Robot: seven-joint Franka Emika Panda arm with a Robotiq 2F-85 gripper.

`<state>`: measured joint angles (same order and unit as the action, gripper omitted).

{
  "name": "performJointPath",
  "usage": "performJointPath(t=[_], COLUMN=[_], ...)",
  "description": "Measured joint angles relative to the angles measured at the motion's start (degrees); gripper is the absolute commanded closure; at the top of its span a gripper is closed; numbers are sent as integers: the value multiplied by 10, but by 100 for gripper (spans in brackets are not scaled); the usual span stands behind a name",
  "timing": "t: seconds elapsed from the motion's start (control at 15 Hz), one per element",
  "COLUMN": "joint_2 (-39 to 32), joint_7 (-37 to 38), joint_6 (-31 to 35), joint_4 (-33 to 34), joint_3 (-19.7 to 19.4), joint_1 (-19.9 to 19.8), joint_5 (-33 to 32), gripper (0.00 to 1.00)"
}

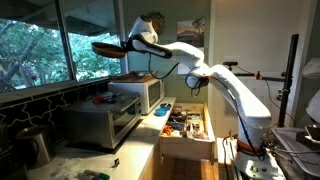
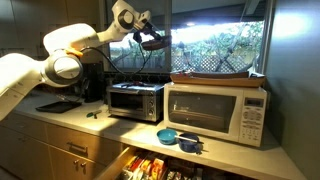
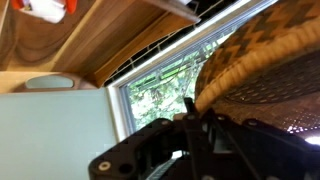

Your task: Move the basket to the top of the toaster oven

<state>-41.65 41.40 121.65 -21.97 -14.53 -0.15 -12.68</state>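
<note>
The toaster oven [image 1: 100,122] stands well below the pincer [image 1: 127,43], with open air between them. The basket [image 1: 108,46] hangs high up beside the window [image 1: 50,45], roughly level, its long axis running straight out from the pincer. The pincer is clamped narrowly on the basket's near woven rim.

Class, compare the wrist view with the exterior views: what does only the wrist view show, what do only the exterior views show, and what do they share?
Only the wrist view: the weave of the basket close up, with the fingers at its rim. Only the exterior views: the toaster oven, the white microwave beside it, the open drawer and the arm reaching up. Shared: the basket held up near the window.
</note>
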Motion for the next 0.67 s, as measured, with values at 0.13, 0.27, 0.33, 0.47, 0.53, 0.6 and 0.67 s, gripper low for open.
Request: performJointPath(t=[0.13,0.27,0.33,0.47,0.53,0.6,0.67], joint_2=[-3,-9,-13,-17,-17,-17,-17], joint_7=[-30,-49,-52,-55,-56,-56,-56], joint_6=[-20,-30,-30,-29,-29,-29,-31], joint_4=[-5,-10,-10,-10,-10,-10,-10], joint_3=[21,33,36,37,37,37,34], joint_1=[35,60,69,74,73,72,72], joint_5=[1,1,1,1,1,1,-1], gripper=[98,91,91,98,98,98,98])
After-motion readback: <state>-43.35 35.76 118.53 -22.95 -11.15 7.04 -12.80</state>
